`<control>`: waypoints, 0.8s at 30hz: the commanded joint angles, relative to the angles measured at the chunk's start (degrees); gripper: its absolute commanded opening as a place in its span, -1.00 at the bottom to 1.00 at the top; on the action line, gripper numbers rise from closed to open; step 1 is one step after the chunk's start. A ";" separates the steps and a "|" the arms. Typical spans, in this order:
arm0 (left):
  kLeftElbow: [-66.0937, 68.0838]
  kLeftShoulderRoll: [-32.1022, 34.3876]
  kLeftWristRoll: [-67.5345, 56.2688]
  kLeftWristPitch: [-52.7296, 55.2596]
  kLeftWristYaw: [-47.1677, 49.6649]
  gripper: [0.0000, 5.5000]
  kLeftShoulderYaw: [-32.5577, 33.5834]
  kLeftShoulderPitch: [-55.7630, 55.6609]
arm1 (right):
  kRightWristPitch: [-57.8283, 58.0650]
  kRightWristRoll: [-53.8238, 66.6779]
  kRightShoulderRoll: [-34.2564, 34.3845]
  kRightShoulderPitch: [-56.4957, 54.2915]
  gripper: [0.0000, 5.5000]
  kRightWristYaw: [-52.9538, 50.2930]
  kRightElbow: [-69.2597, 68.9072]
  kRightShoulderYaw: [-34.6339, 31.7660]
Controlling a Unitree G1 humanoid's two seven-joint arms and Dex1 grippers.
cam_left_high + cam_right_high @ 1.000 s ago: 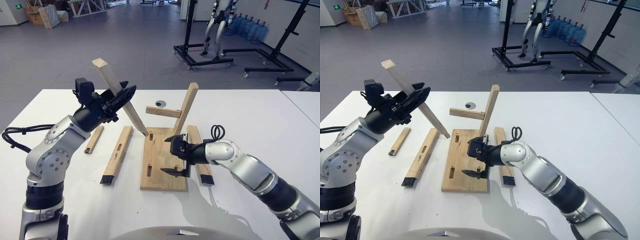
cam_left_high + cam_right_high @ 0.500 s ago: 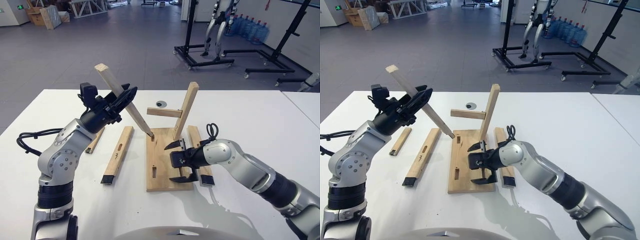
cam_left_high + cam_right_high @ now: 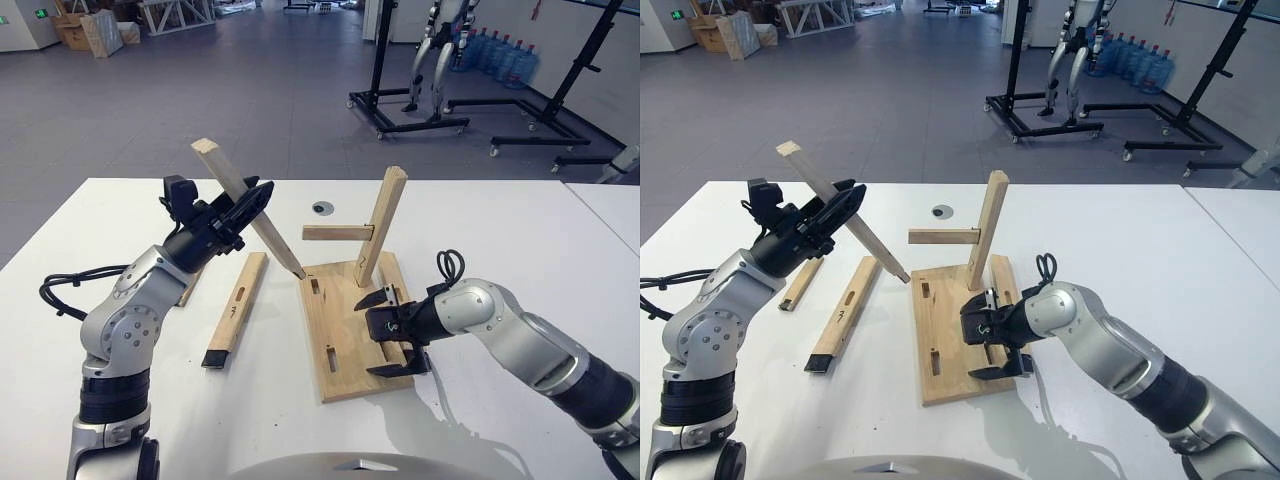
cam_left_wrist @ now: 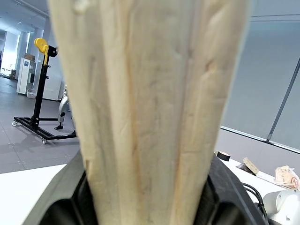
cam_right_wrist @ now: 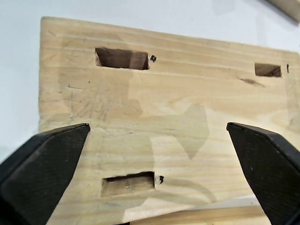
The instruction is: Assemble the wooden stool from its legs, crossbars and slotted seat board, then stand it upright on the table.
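Note:
The slotted seat board (image 3: 340,340) lies flat on the white table, skewed. One leg (image 3: 381,225) stands upright in its far slot, and a crossbar (image 3: 336,233) sticks out of that leg toward the left. My left gripper (image 3: 258,195) is shut on a second leg (image 3: 245,205), (image 4: 150,108), held tilted with its lower end just off the board's far left corner. My right gripper (image 3: 379,334) is open, its fingers spread over the board's right half (image 5: 154,103). A third leg (image 3: 236,308) with a black foot lies left of the board.
A short crossbar (image 3: 800,283) lies on the table by my left forearm. Another wooden piece (image 3: 407,352) lies beside the board under my right gripper. A round hole (image 3: 320,208) marks the table's far middle. The table's right side has free room.
The seat board with its upright leg has slid right and turned. My right gripper has moved right with it. The left arm and its leg shifted slightly right.

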 commanded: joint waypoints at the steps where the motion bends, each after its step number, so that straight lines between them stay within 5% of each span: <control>1: 1.47 1.68 1.37 0.14 -2.16 -0.27 0.05 -1.41 | 3.88 3.01 -0.70 -5.02 0.96 2.10 -3.44 -5.36; 10: 21.11 2.24 -5.26 2.97 -17.04 -0.27 3.16 -13.65 | 15.79 20.74 3.32 -3.61 0.96 0.21 -4.16 -23.07; 24: 40.78 -2.77 10.38 -7.18 -30.18 -0.27 -3.50 -21.57 | 16.88 26.95 4.75 -2.26 0.96 -5.13 -5.07 -22.71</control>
